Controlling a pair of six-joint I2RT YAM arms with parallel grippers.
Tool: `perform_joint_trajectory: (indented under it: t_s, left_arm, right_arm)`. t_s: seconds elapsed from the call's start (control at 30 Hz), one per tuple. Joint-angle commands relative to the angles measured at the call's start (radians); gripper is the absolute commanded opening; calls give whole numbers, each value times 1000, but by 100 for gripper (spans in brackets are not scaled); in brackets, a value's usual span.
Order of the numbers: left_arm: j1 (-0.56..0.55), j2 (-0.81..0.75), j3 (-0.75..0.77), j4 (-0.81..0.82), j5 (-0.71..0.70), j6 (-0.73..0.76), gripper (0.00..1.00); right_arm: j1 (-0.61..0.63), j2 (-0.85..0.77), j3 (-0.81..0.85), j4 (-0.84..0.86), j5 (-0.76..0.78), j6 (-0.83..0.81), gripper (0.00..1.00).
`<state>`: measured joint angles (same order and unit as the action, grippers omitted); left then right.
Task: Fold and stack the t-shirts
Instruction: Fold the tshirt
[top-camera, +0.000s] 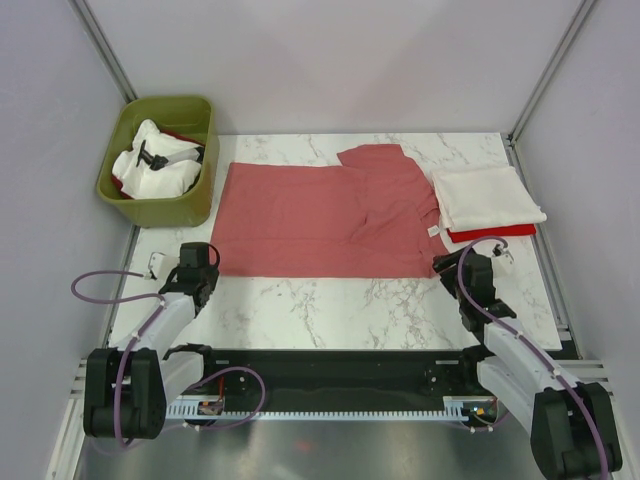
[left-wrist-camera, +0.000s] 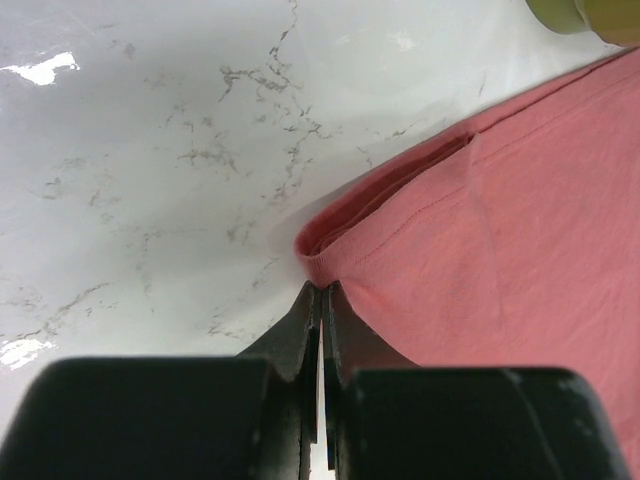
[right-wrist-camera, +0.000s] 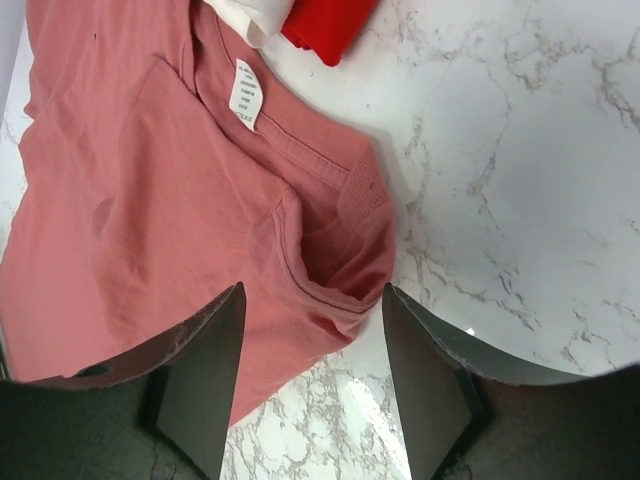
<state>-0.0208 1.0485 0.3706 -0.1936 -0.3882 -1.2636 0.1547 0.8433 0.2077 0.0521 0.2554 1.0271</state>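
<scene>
1. Left gripper (left-wrist-camera: 320, 295): clenched tight, tips right against the doubled hem corner of the dusty salmon-red t-shirt (left-wrist-camera: 500, 260). Impossible to tell whether any cloth is nipped between them.
2. Right gripper (right-wrist-camera: 312, 290): released, jaws wide apart, straddling the collar-side corner of the same shirt without pressing on it. White neck tag (right-wrist-camera: 245, 95) farther ahead and slightly left.
3. Salmon shirt lying flat between the two grippers, collar toward the right one, a sleeve flap folded over the body.
4. Handling, as a judgement: light, limp, thin knit with no stiffness, so sure to sag and trail from any pinch. Not fragile.
5. Best taken at the corners: the hem corner at the left tips, the collar seam between the right jaws. Pinch every layer at once so the fold does not peel open.
6. Cream-white t-shirt (top-camera: 485, 195), folded, on top of the bright red t-shirt (top-camera: 495, 233), just beyond the right gripper and a little to its right, close beside the salmon collar.
7. Marble-patterned tabletop (top-camera: 330, 300): glossy and smooth, likely letting cloth slide rather than catch. Open marble on the near side of the shirt, behind both grippers.
8. Olive-green bin (top-camera: 150, 210) beyond the left gripper and to its left, holding white cloth and something black. Pale walls close on three sides.
</scene>
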Motion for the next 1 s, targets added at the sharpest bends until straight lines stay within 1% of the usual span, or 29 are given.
perform_joint_trajectory:
  t_s: [0.0,0.03,0.17,0.27,0.33,0.5,0.57,0.67,0.73,0.8,0.97]
  left_arm:
    - [7,10,19,-13,-37,-13,2]
    - [7,13,21,-12,-37,-10,2]
    - [9,18,21,-12,-35,-10,2]
    - [7,19,19,-12,-37,-8,2]
    - [9,24,21,-12,-37,-8,2]
    - [7,27,22,-12,-40,-8,2]
    - [7,27,22,-12,-40,-7,2]
    - [7,27,24,-12,-40,-6,2]
    - [9,27,24,-12,-40,-6,2]
    - [7,27,24,-12,-41,-5,2]
    - [9,28,25,-12,-41,-5,2]
  right_arm:
    - [8,32,12,80,-7,-42,64]
    - [14,54,19,84,-18,-45,62]
    - [17,183,61,75,-15,-44,60]
    - [17,200,70,69,27,-32,56]
    - [17,191,73,52,68,-22,55]
    - [17,165,79,-1,110,-6,56]
    - [17,125,81,-46,137,1,57]
    - [19,24,53,-51,166,-1,56]
    - [17,-44,41,-49,160,-12,56]
    - [19,-68,38,-49,116,-24,58]
    - [20,-50,22,-17,51,-13,65]
